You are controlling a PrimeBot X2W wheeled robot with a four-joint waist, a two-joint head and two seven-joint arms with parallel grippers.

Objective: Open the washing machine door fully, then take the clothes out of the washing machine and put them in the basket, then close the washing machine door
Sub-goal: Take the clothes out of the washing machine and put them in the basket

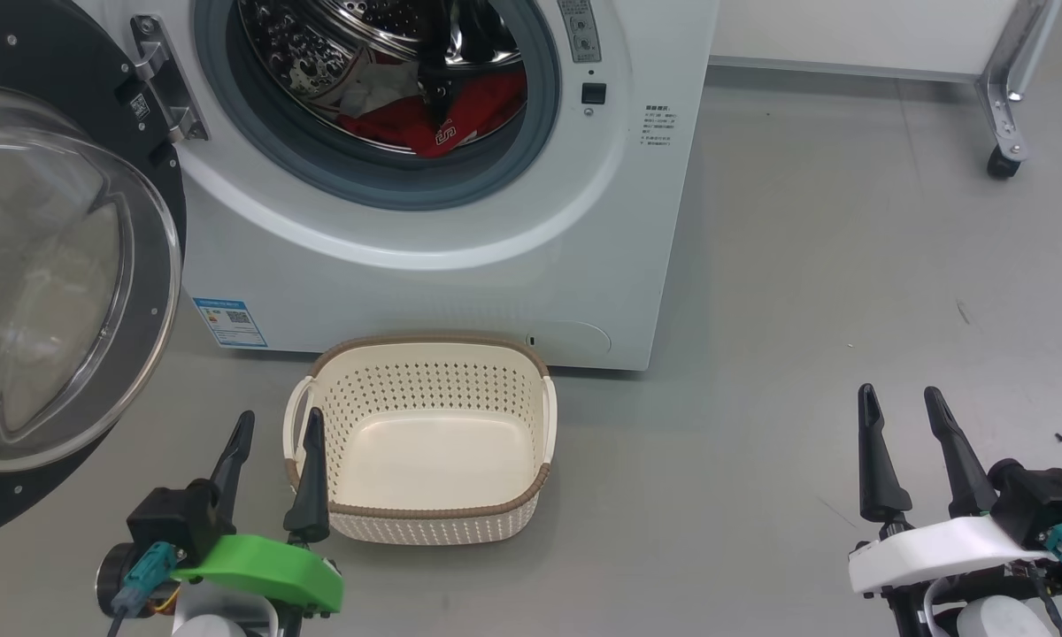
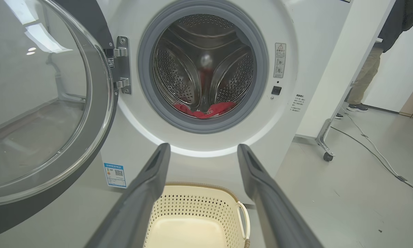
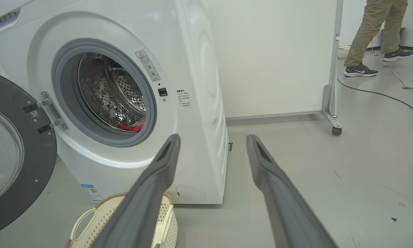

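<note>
The clothes (image 1: 438, 124) lie low in the drum (image 1: 319, 53), ahead of and above the left tool (image 1: 280, 414), the nearer one. The right tool (image 1: 898, 390) sits well off to the right. Both are spread apart, holding nothing. The basket (image 1: 425, 347) stands under the drum mouth.

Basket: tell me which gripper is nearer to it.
Left. The left gripper sits at the basket's left handle, one finger crossing its rim in the head view. The right gripper is far off to its right, well apart.
</note>
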